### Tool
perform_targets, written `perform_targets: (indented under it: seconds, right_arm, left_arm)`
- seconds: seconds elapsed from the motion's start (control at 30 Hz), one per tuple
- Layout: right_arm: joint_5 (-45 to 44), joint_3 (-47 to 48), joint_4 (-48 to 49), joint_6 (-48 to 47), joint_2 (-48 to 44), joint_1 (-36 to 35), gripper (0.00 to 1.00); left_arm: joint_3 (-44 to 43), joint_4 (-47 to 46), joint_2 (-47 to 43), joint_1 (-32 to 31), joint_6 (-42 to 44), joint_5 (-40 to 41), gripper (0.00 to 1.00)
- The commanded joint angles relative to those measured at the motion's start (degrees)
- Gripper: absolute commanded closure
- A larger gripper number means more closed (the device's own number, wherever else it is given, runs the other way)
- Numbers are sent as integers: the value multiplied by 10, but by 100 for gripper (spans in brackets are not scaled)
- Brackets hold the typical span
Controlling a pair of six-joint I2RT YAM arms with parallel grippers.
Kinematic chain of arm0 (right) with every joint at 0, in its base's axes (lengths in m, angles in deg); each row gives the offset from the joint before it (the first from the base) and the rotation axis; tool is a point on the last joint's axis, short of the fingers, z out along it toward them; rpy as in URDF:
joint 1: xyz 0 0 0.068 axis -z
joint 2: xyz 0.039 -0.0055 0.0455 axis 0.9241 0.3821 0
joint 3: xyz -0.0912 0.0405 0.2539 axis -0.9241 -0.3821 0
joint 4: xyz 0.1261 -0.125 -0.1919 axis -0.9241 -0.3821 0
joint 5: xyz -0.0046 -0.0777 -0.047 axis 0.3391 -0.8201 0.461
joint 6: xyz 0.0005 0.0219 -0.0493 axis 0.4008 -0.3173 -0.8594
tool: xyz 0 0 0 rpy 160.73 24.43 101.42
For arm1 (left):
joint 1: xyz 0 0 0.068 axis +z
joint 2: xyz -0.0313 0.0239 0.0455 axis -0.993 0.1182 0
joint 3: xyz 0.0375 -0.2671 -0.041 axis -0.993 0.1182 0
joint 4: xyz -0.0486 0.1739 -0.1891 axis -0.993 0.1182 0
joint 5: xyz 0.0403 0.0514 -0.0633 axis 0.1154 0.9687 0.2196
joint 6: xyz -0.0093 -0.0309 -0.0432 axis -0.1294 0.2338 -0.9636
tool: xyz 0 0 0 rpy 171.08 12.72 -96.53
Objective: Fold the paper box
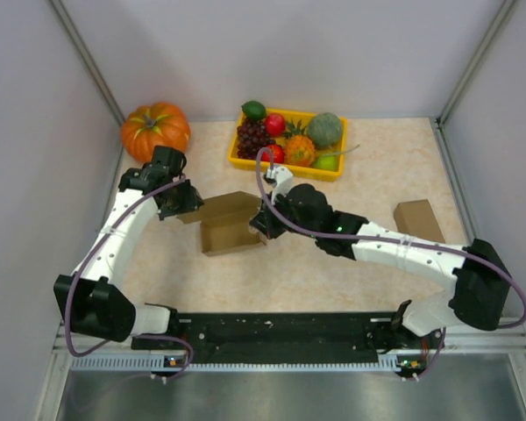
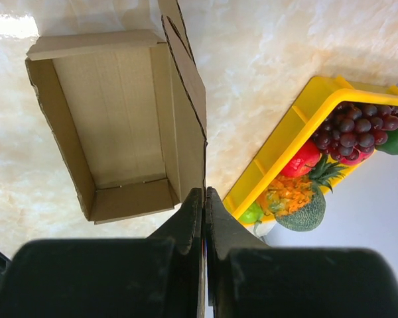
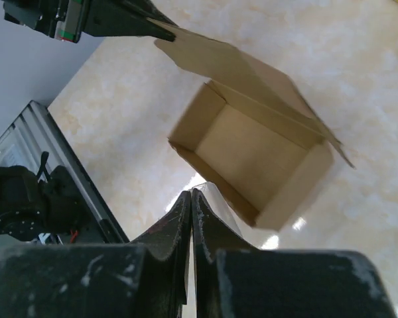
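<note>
Two arms meet at the paper box, which sits open near the middle of the surface in the overhead view. The left fingers hold its raised lid flap at the left end, and the right fingers sit at the right end.

From the left wrist, we see the fingers clamped flat on the flap's edge.

From the right wrist, the fingers are pressed together above the box; a thin, clear thing lies between them.

We judge holding the lid open while the right hand handles the clear thing is the step in hand. Next, the left arm should swing the flap over the cavity while the right steadies the base.
</note>
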Motion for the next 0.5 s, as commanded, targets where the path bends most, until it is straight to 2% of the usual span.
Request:
perform_targets:
  seconds: [0.0, 0.07, 0.1, 0.13, 0.17, 0.23, 0.3, 0.33, 0.37, 0.47]
  right_arm:
    - [-7, 38, 104, 3, 86, -21, 100]
    - [-25, 54, 110, -20, 114, -22, 87]
    - [-39, 51, 121, -25, 132, -21, 76]
    - [-50, 50, 121, -36, 136, -21, 53]
    - [-78, 53, 109, -48, 137, -21, 44]
    - [-86, 57, 44, -87, 98, -18, 38]
    - [-54, 30, 33, -154, 47, -12, 32]
    - [-23, 25, 17, -181, 11, 8, 30]
    - [7, 31, -45, -223, 2, 21, 30]
    - [77, 64, -89, -262, 13, 88, 30]
  left_arm:
    - [-34, 35, 5, 0, -17, -14, 100]
    - [-34, 38, 4, 0, -21, -21, 100]
    - [-34, 38, 5, 0, -23, -22, 100]
    - [-34, 44, 7, 0, -24, -28, 100]
    - [-37, 46, 8, 0, -22, -28, 100]
    - [-41, 59, 16, 0, -16, -45, 100]
    - [-44, 63, 25, 0, -5, -47, 100]
    - [-48, 64, 30, 0, 1, -50, 100]
    - [-55, 73, 35, 0, 7, -51, 100]
    - [-74, 100, 59, 0, 35, -51, 100]
